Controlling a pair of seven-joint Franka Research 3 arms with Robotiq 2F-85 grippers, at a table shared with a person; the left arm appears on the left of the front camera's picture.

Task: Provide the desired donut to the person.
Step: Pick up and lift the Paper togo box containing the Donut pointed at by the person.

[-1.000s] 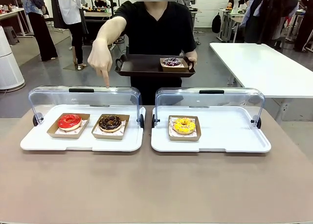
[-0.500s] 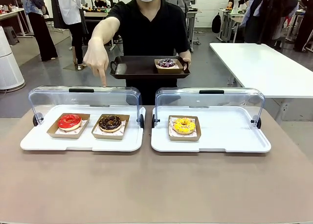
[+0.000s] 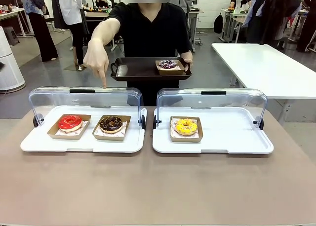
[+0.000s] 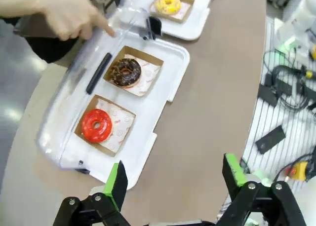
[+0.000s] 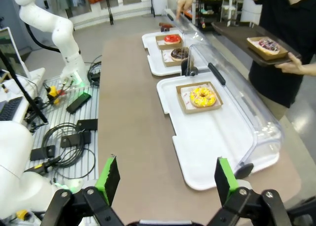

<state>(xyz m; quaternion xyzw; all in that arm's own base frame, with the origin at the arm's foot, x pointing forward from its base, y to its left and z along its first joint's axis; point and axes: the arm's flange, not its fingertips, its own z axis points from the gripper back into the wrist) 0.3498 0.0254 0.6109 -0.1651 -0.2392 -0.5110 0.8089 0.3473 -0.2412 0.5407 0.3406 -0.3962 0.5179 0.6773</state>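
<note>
The person stands at the far side in a black T-shirt, one hand pointing a finger down over the left case's clear lid. The fingertip hangs between the red donut and the chocolate donut, nearer the chocolate one. The other hand holds a dark tray carrying a dark sprinkled donut. A yellow donut lies in the right case. My left gripper and right gripper hover open and hold nothing, well back from the cases.
Each donut in the cases sits in a brown paper boat on a white tray with a raised clear lid. The brown tabletop lies bare in front of the cases. Cables and boxes lie beside the table. A white table stands back right.
The person has shifted slightly to the left, with the dark tray moving a little left too. The pointing hand stays over the left lid. Both grippers remain open.
</note>
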